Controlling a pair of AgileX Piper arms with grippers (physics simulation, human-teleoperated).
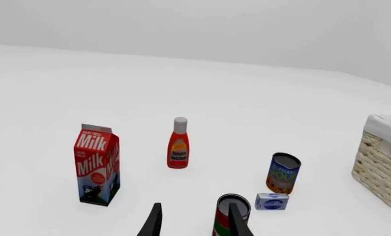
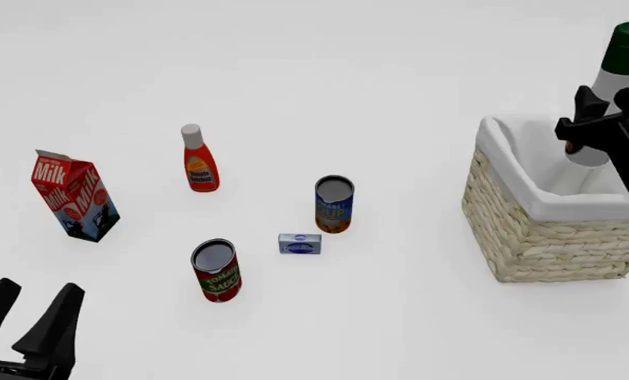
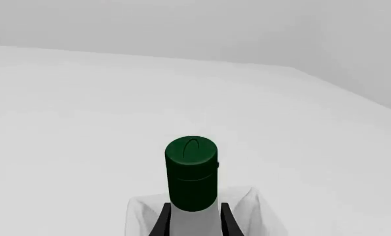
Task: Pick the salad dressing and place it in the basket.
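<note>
**Dressing bottle held upright over basket**

R gripper (image 2: 594, 127) clamped on the salad dressing (image 2: 608, 87) at its white neck/upper body; in the right wrist view the fingers (image 3: 164, 221) sit tight on both sides of the bottle (image 3: 191, 182) just below the dark green cap. Bottle's long axis near vertical w/ a slight lean, cap end pointing up, base down. Lower part of the bottle sits above/inside the mouth of the basket (image 2: 547, 237), over the white cloth lining; can't tell if the base touches the bottom. Basket is at the table's right side in the front view.

L gripper (image 2: 29, 324) low at near-left, jaws spread apart, holding nothing.

Rest of table, well apart from basket: tomato sauce can (image 2: 217, 271) nearest the L gripper, small blue-white box (image 2: 299, 244) beside it, soup can (image 2: 335, 204) just behind the box, red-orange ketchup bottle (image 2: 198, 158) w/ white cap upright further back, milk carton (image 2: 74, 195) far left.
</note>
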